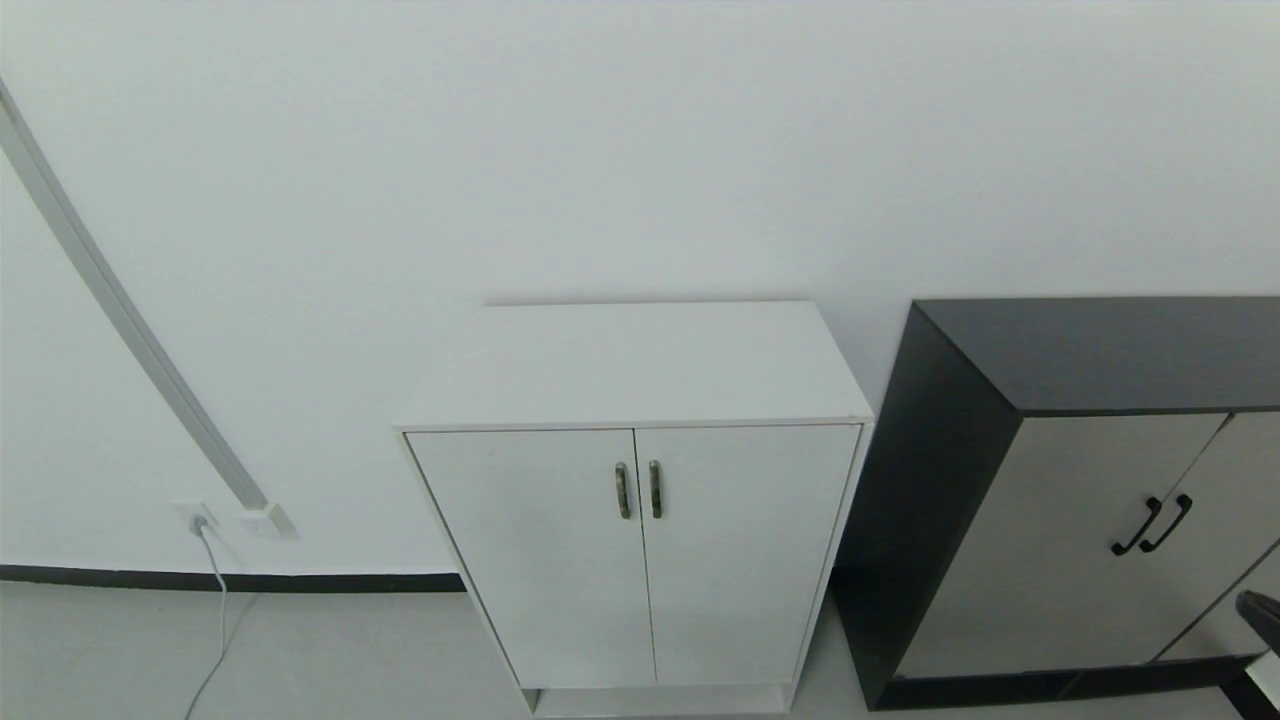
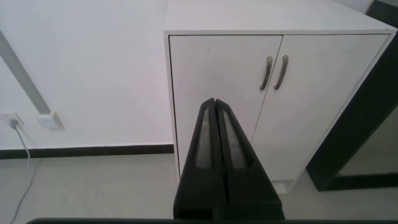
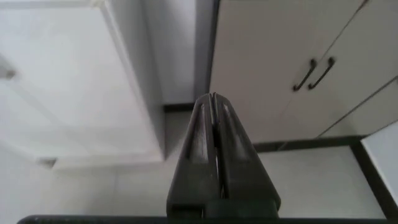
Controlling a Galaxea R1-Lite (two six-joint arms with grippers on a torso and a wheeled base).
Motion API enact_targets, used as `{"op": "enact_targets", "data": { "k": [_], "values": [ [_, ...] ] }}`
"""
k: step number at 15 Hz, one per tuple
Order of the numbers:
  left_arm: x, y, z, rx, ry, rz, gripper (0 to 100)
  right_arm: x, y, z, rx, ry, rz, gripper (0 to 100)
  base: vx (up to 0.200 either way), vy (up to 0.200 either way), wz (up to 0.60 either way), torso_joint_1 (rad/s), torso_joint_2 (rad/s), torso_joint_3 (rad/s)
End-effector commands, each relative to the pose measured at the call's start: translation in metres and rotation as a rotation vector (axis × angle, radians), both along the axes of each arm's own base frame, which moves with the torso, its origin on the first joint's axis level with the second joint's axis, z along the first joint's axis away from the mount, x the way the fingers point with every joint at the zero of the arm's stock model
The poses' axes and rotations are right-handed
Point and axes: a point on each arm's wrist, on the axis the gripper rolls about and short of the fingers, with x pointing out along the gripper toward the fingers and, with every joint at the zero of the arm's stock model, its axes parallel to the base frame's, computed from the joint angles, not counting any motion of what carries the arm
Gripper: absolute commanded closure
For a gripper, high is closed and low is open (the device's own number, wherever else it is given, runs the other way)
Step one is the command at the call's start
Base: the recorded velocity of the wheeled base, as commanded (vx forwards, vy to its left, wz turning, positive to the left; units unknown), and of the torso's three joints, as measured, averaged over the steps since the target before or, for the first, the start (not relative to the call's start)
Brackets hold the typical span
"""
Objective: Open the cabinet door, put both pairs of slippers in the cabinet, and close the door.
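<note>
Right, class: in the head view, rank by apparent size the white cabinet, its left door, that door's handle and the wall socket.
1. white cabinet
2. left door
3. handle and wall socket: these look about alike, so they are not ranked.

A black cabinet (image 1: pixel 1090 352) stands against the wall (image 1: pixel 640 150).

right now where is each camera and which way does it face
Head view: on the head, looking forward and down at the white cabinet, dark cabinet to its right.
Left wrist view: on that wrist, facing the white cabinet's doors past the shut left tool.
Right wrist view: on that wrist, aimed between both cabinets past the shut right tool.
Shared: all three show both cabinets.
</note>
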Motion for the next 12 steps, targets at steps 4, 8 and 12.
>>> {"op": "enact_targets", "data": {
  "k": [4, 8, 12],
  "values": [
    [0.000, 0.000, 0.000, -0.001, 0.001, 0.003, 100, -0.063, -0.007, -0.016, 0.042, 0.004, 0.198, 100, 0.000, 0.000, 0.00, 0.000, 0.00, 0.000],
    [0.000, 0.000, 0.000, -0.001, 0.001, 0.001, 100, -0.069, -0.008, -0.037, 0.036, 0.083, 0.220, 100, 0.000, 0.000, 0.00, 0.000, 0.00, 0.000],
    [0.000, 0.000, 0.000, -0.001, 0.001, 0.003, 100, -0.075, -0.009, -0.043, 0.010, 0.090, 0.231, 100, 0.000, 0.000, 0.00, 0.000, 0.00, 0.000]
  ]
}}
